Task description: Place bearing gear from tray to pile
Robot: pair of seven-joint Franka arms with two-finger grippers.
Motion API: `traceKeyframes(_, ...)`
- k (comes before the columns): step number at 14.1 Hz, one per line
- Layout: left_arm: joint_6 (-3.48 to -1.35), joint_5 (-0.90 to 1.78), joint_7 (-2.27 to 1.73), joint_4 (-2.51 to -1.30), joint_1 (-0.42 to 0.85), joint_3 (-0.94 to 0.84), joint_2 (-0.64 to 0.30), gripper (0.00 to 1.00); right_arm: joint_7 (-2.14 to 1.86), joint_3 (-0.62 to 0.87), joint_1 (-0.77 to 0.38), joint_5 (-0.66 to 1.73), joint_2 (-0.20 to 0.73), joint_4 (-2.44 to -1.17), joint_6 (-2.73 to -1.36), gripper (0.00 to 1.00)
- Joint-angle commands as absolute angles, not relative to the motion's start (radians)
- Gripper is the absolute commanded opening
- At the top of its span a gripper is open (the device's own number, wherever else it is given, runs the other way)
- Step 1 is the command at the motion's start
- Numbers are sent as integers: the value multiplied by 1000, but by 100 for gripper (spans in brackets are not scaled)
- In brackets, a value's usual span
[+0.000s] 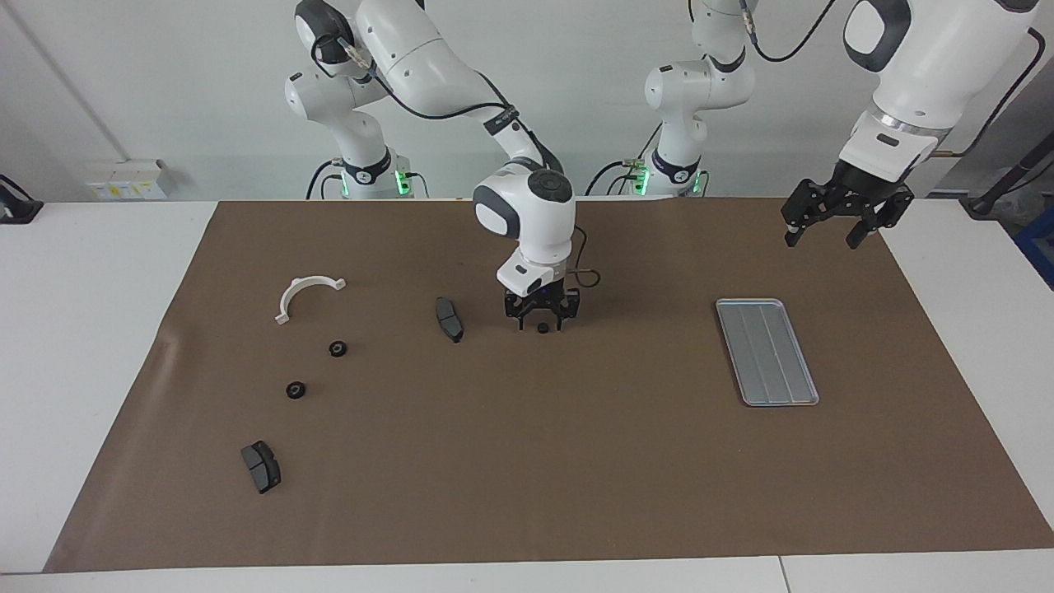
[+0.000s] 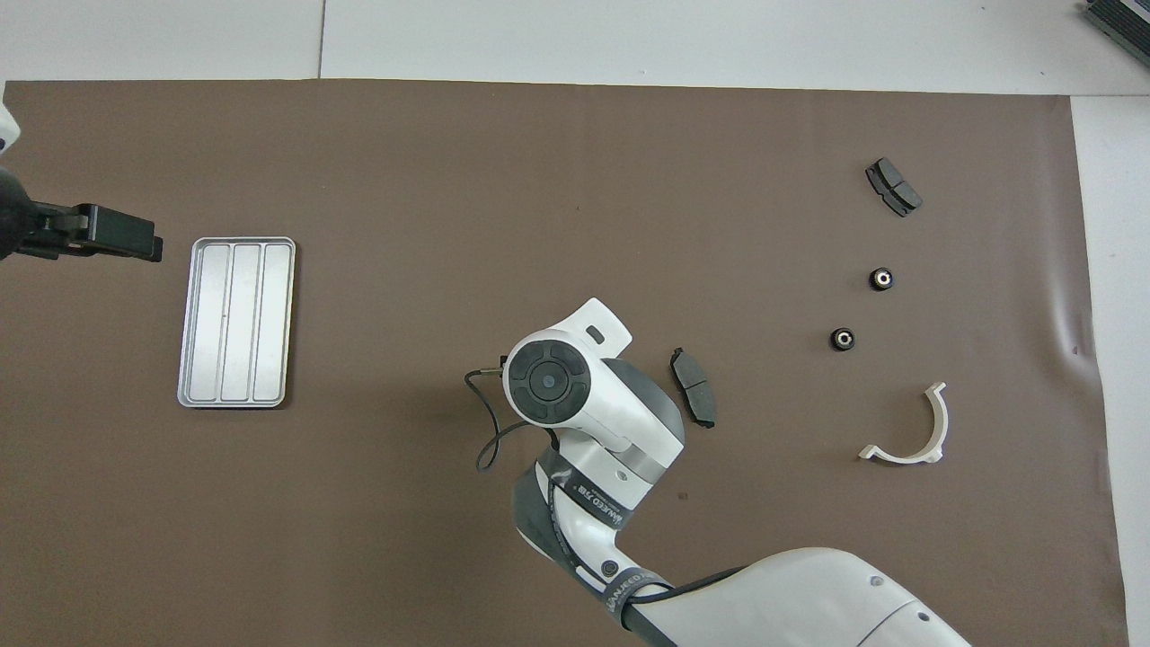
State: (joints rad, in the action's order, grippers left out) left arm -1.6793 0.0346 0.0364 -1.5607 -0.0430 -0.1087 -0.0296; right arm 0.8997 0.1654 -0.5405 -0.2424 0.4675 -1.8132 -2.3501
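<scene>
Left gripper (image 1: 823, 235) waits high over the desk's (image 1: 576, 494) left-arm end, fingers spread and empty, clear of the tray (image 1: 767, 352). Right gripper (image 1: 543, 324) is low at mid-desk, fingers released astride the bearing gear (image 1: 543, 328), likely to grasp it. Two gears (image 1: 337, 349) farther off mark the pile.

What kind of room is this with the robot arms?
Probably a robotics lab. Two white arms stand at a table under a brown mat, and small machine parts lie on it: bearing gears, brake pads and a metal tray.
</scene>
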Motion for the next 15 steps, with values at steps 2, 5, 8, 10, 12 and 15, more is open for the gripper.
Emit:
traceKeyframes(2, -1704, 32, 38, -1615, -28, -106, 5, 100, 916, 169, -537, -255, 474, -1822, -2365, 59)
traceKeyframes(5, -1704, 32, 38, -1614, -41, -104, 5, 100, 916, 172, -537, -253, 476, -1822, -2367, 57)
traceKeyframes(8, -1704, 32, 38, -1615, -41, -103, 5, 100, 916, 172, -537, -253, 474, -1822, -2367, 55)
traceKeyframes(10, -1704, 32, 38, -1615, -38, -103, 5, 100, 916, 172, -537, -253, 474, -1822, -2367, 52)
traceKeyframes(12, -1704, 32, 38, -1615, -40, -103, 5, 100, 916, 172, -537, -253, 476, -1822, -2367, 49)
traceKeyframes(15, -1706, 32, 37, -1615, -41, -103, 5, 100, 914, 172, -537, -252, 476, -1822, -2365, 4)
